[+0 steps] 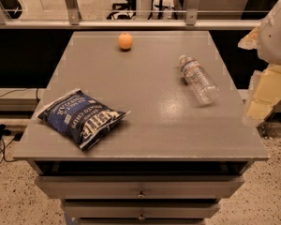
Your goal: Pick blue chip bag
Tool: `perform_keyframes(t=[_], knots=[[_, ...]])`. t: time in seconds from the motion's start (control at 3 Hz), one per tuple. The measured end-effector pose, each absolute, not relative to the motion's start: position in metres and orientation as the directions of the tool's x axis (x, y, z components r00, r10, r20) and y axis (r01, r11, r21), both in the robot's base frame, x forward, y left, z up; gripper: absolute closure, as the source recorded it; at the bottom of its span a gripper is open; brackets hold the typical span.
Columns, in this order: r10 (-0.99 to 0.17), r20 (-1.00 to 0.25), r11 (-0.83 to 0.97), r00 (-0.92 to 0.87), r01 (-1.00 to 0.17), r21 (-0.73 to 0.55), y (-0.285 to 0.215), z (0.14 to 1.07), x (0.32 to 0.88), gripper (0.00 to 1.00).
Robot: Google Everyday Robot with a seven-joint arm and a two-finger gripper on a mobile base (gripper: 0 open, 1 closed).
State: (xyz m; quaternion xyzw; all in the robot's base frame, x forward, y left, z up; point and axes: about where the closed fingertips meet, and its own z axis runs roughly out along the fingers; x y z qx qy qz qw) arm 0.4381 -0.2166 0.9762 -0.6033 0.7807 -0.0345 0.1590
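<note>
The blue chip bag (pixel 81 117) lies flat on the grey table (pixel 150 97) near its front left corner. It is dark blue with white lettering and white-edged ends, and its long axis runs diagonally. My gripper (pixel 262 97) hangs at the right edge of the view, beyond the table's right side and far from the bag. The arm's white housing (pixel 277 29) is above it. The gripper holds nothing that I can see.
A clear plastic water bottle (pixel 198 79) lies on its side at the table's right. An orange (pixel 125 41) sits near the back middle. Drawers (pixel 140 189) are under the tabletop. A rail (pixel 131 23) and glass partition run behind the table.
</note>
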Motion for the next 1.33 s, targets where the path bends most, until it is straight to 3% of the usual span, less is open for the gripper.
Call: perform_keyframes(t=[0.33, 1.33], knots=[[-0.952, -0.221, 0.264, -0.212, -0.933, -0.243, -0.203, 0.975, 0.439, 0.0], [-0.919, -0.382, 0.172, -0.096, -0.97, -0.172, 0.018, 0.908, 0.441, 0.0]])
